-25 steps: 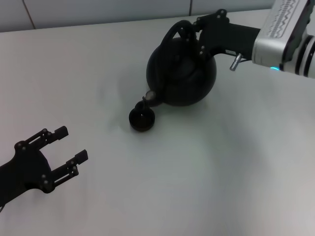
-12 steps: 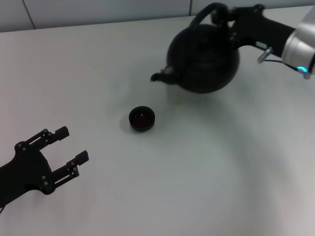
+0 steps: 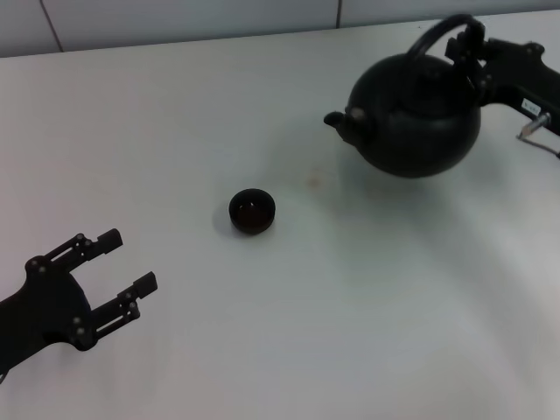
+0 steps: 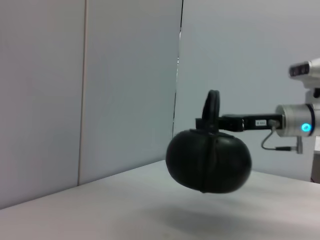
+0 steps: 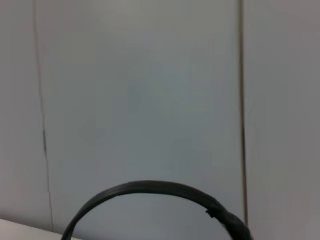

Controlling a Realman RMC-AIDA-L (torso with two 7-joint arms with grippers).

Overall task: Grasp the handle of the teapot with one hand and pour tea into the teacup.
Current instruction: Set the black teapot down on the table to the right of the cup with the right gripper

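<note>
The large black teapot (image 3: pixel 418 114) hangs above the table at the far right, its spout pointing left, level. My right gripper (image 3: pixel 477 52) is shut on its arched handle (image 3: pixel 442 31). From the left wrist view the teapot (image 4: pixel 208 160) floats clear of the table, held by the handle (image 4: pixel 212 107). The right wrist view shows only the handle's arc (image 5: pixel 150 190) against the wall. The tiny black teacup (image 3: pixel 252 211) stands on the table, left of and nearer than the pot. My left gripper (image 3: pixel 122 261) rests open at the near left, with nothing between its fingers.
The white table (image 3: pixel 332 315) stretches all round the cup. A tiled wall (image 3: pixel 175 17) borders the far edge. A small brownish spot (image 3: pixel 312 180) marks the table between cup and pot.
The right gripper has carried the teapot to the right, away from the teacup, and levelled it from its tilted pouring pose. The left arm has stayed put.
</note>
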